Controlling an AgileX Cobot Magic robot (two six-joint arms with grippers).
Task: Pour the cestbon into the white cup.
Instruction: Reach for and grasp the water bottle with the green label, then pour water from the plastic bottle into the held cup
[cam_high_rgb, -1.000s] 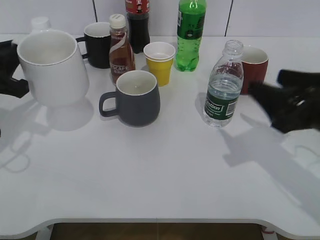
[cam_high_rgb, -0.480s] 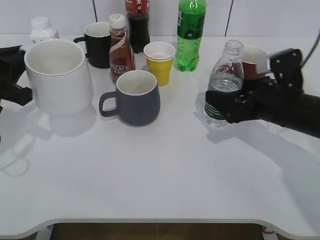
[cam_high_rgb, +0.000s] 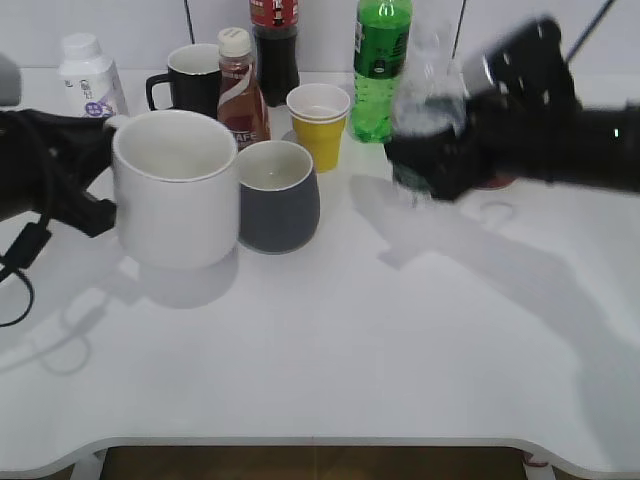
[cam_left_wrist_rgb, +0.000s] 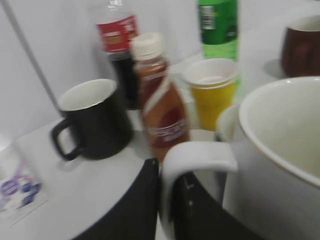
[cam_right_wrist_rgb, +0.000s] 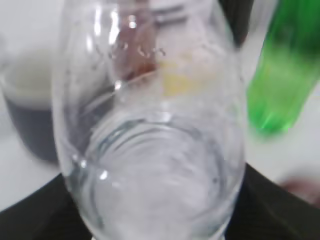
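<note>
The cestbon (cam_high_rgb: 428, 110) is up off the table in the right gripper (cam_high_rgb: 440, 165), whose fingers are closed around its lower body; half a second ago it stood on the table with the gripper just arriving at its label, and it now sits higher and further left, blurred, in front of the green soda bottle (cam_high_rgb: 378, 65). The white cup (cam_high_rgb: 177, 187) has also moved: the left gripper (cam_high_rgb: 95, 185), clamped on its handle, has carried it rightward from the left edge until it overlaps the near side of the grey mug (cam_high_rgb: 278, 195), and it appears to be held above its shadow on the table (cam_high_rgb: 330, 340). Between cup and bottle lie the grey mug and the yellow paper cup (cam_high_rgb: 319, 122); the whole near half of the table is open. Behind stand the black mug (cam_high_rgb: 190, 85), the brown coffee bottle (cam_high_rgb: 240, 95), the cola bottle (cam_high_rgb: 275, 45) and, far left, a small white bottle (cam_high_rgb: 88, 75). The left wrist view shows what the exterior view cannot: the cup's handle (cam_left_wrist_rgb: 192, 165) pinched between two dark fingers (cam_left_wrist_rgb: 135, 210), and a red-brown mug (cam_left_wrist_rgb: 301, 45) at far right. The right wrist view looks straight along the clear ribbed bottle (cam_right_wrist_rgb: 152, 125), dark gripper parts on both sides of it.
</note>
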